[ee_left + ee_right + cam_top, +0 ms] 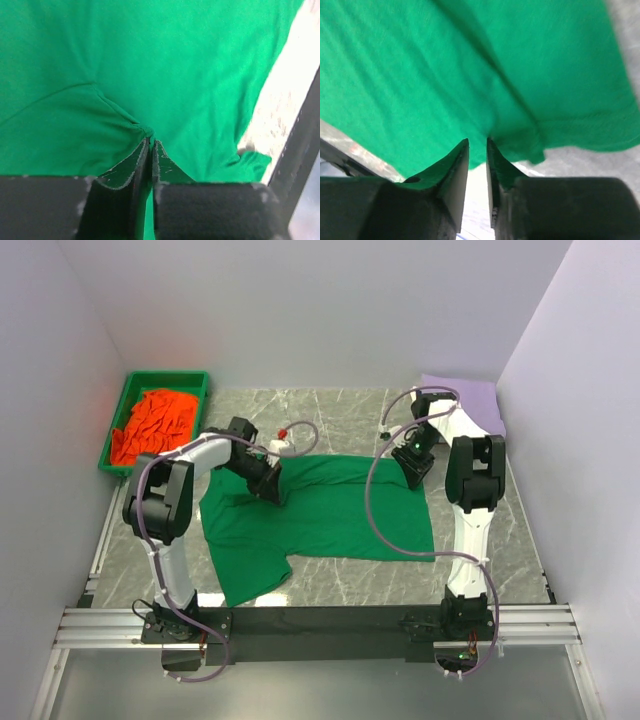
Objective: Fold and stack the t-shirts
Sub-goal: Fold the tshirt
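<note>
Far to the left of the green t-shirt (330,510), beyond its far corner, the orange t-shirts (152,425) are sitting bunched in a green tray (118,420), waiting their turn.

On the green t-shirt's far left part we are holding our left tool (270,483) low, its fingers just starting to open on a small pinch of the green cloth; creases are fanning out from the grip in the left wrist view. We judge that this pinch is taking only a little cloth, and we are letting go of the folded-in sleeve here, leaving it lying on the shirt.

The green t-shirt itself is lying spread on the desk (340,415) between the two arms, one sleeve reaching toward the near edge.

At the t-shirt's far right corner we are hovering our right tool (477,145) over the hem. Its fingers are showing a narrow slit, and we cannot tell whether cloth is caught between them, so we are advising a firm closing there before any lift.

To fold well, we are laying the far sleeve inward on the shirt with our left tool so the edge is landing straight and the cloth is not dragging.

Beyond the t-shirt's far right corner, a lavender t-shirt (465,395) is lying flat.
</note>
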